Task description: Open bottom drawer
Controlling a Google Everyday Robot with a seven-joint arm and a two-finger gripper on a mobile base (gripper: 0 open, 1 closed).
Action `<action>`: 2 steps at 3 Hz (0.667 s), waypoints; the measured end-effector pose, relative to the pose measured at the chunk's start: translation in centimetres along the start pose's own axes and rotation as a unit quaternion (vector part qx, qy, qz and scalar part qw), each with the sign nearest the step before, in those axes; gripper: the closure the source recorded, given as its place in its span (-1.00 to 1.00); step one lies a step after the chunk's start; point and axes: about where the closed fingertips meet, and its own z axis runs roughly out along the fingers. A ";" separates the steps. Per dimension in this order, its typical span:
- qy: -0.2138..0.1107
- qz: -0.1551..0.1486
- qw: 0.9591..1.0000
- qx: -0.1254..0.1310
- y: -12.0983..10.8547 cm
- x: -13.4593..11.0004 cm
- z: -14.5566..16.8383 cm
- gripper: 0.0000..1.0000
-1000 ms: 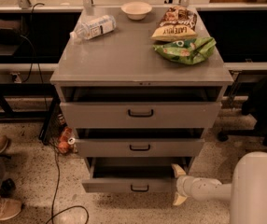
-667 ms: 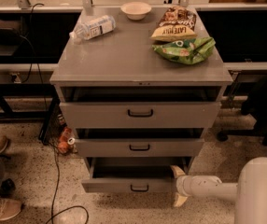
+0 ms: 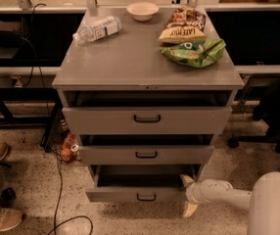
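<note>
Bottom grey metal drawer (image 3: pixel 115 195) stood partly out, lowest in the grey cabinet (image 3: pixel 140 58). White two-finger gripper (image 3: pixel 185 195) was at its front's right end, jaws spread wide, apparently empty; the black loop handle (image 3: pixel 146 197) lay leftward.

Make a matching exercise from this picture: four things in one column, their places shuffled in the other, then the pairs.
1. bottle
2. bowl
3. green bag
4. gripper

A. by the right end of the bottom drawer
B. cabinet top, back centre
C. cabinet top, right side
D. cabinet top, left side, lying down

Pairs: 1-D, 2-B, 3-C, 4-A.
</note>
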 end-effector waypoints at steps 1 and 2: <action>0.005 0.018 1.000 -0.017 -0.1 1.1 0.9 -1.00; 0.016 0.041 0.998 -0.034 0.5 2.0 1.4 -0.52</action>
